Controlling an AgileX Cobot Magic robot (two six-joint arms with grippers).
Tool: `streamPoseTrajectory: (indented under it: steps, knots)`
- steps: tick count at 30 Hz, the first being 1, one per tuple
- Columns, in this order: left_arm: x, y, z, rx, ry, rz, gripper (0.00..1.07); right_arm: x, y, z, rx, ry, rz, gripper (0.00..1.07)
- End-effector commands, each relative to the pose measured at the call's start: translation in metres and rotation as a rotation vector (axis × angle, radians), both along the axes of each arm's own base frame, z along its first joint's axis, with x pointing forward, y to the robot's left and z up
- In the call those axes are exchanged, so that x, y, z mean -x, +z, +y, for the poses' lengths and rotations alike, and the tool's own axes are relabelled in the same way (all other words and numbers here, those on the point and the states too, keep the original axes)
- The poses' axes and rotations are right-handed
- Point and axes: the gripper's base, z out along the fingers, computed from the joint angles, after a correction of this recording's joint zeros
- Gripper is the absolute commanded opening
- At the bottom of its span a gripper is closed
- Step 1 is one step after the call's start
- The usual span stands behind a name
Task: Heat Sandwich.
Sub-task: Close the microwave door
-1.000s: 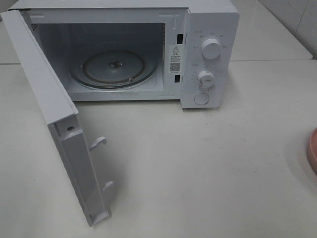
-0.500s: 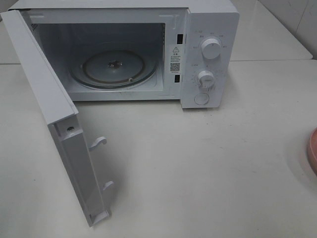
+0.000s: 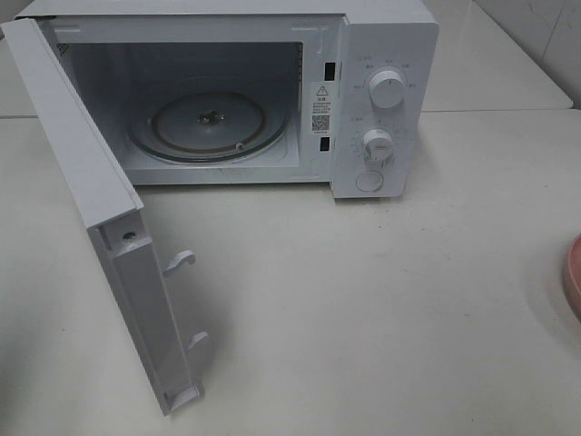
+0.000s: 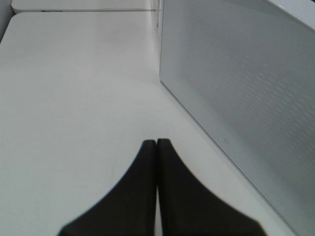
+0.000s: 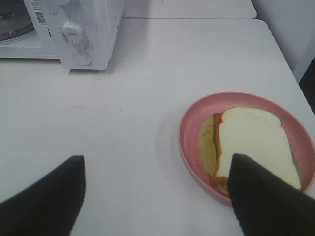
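Observation:
The sandwich (image 5: 248,140), white bread over green lettuce and an orange layer, lies on a round pink plate (image 5: 189,123) on the white table. In the right wrist view my right gripper (image 5: 156,160) is open, with one finger overlapping the plate's near side and the other well off to the side; nothing is between them. My left gripper (image 4: 156,142) is shut on nothing, its fingers pressed together above the table beside the microwave door (image 4: 246,88). The microwave (image 3: 381,54) stands open, with a bare glass turntable (image 3: 207,123) inside. Neither gripper shows in the exterior view.
The microwave door (image 3: 109,227) swings out far to the left, toward the table's front. Two knobs and a button (image 3: 369,181) sit on the right panel. Only the plate's edge (image 3: 574,277) shows at the right border of the exterior view.

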Motion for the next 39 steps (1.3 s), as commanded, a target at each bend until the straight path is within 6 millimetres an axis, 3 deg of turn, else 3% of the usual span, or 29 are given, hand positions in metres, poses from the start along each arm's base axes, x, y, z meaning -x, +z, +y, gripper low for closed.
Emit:
streamPoseTrajectory:
  steps: [1,11,18,25,32,39]
  knots:
    - [-0.016,-0.012,0.002,-0.005,0.025,-0.076,0.00,0.004,0.000,0.000,0.008,-0.001,-0.036,0.76]
    - [-0.050,-0.050,0.008,-0.042,0.079,-0.251,0.00,0.004,0.000,0.000,0.008,-0.001,-0.036,0.76]
    - [-0.068,-0.063,0.010,-0.067,0.089,-0.313,0.00,0.004,0.000,0.000,0.008,-0.001,-0.036,0.76]
    - [-0.088,-0.078,0.001,-0.145,-0.038,-0.337,0.00,0.004,0.000,0.000,0.007,-0.001,-0.036,0.76]
    - [-0.103,-0.092,-0.003,-0.042,-0.047,-0.335,0.00,0.004,0.000,0.000,0.007,-0.001,-0.036,0.76]
    - [-0.117,-0.100,-0.018,-0.013,-0.216,-0.364,0.00,0.004,0.000,0.000,0.008,-0.001,-0.036,0.76]
